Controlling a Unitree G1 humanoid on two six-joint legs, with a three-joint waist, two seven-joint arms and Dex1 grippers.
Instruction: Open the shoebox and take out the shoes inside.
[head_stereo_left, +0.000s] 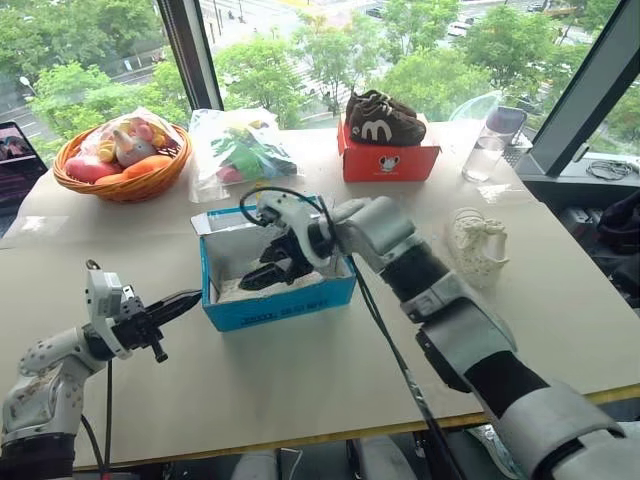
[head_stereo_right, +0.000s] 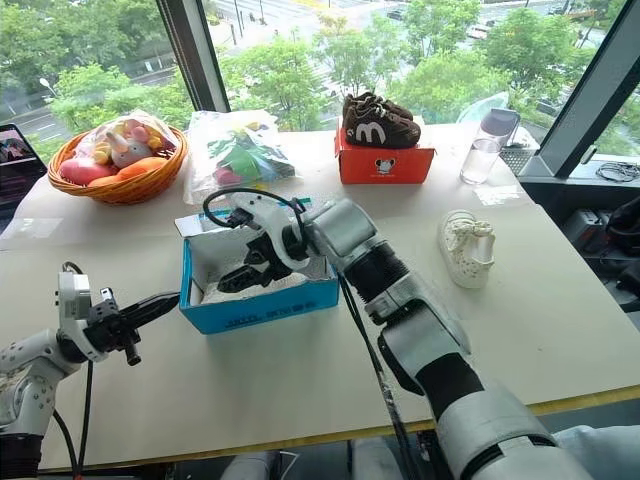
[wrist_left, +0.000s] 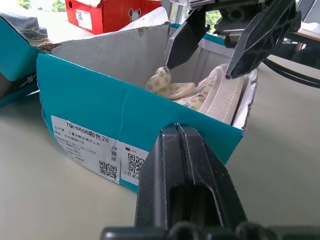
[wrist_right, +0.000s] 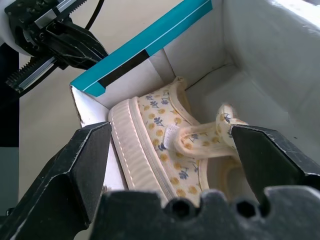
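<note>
Your right gripper (wrist_right: 170, 165) hangs spread wide inside the open blue shoebox (head_stereo_left: 275, 305), straddling the cream flowered shoe (wrist_right: 165, 150) lying on its side just below, while your closed left gripper (head_stereo_left: 178, 303) waits just outside the shoebox's end wall.

The left gripper (wrist_left: 182, 150) is shut tight, just to the left of the blue shoebox (wrist_left: 100, 115). Inside the box lies a cream shoe (wrist_left: 200, 95). The right gripper (wrist_left: 205, 70) hangs open over it.
</note>
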